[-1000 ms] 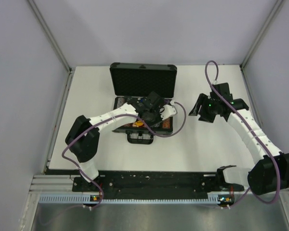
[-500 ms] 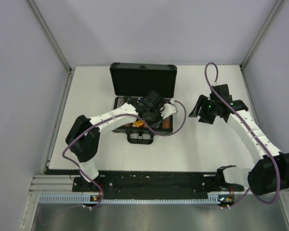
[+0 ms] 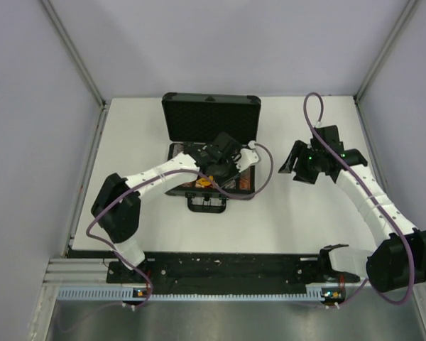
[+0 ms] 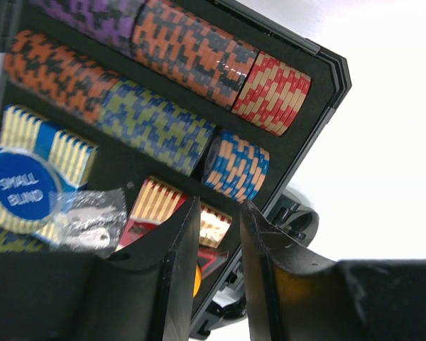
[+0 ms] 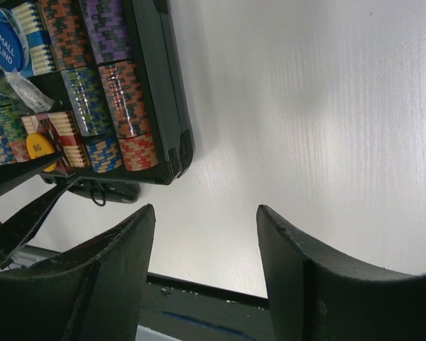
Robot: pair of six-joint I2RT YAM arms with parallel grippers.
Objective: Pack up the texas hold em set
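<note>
Chips [image 4: 160, 128] lie edge-on in rows in the slots of the black case [image 3: 211, 119], which sits mid-tabletop [image 3: 291, 213] with its lid propped up at 12 o'clock, leaving the tray reachable. The left hand [image 4: 219, 209] hangs over the tray, fingers narrowly apart with nothing between them, apparently placed for tending small pieces. The right hand [image 5: 204, 213] hovers at the case's 3 o'clock, wide and empty, probably keeping clear. A blue button [image 4: 21, 188] reads "SMALL BLIND"; the yellow button [image 5: 39, 147] carries print too small to read.

An open black case [image 3: 211, 121] rests on the white table [image 3: 291, 213].
</note>
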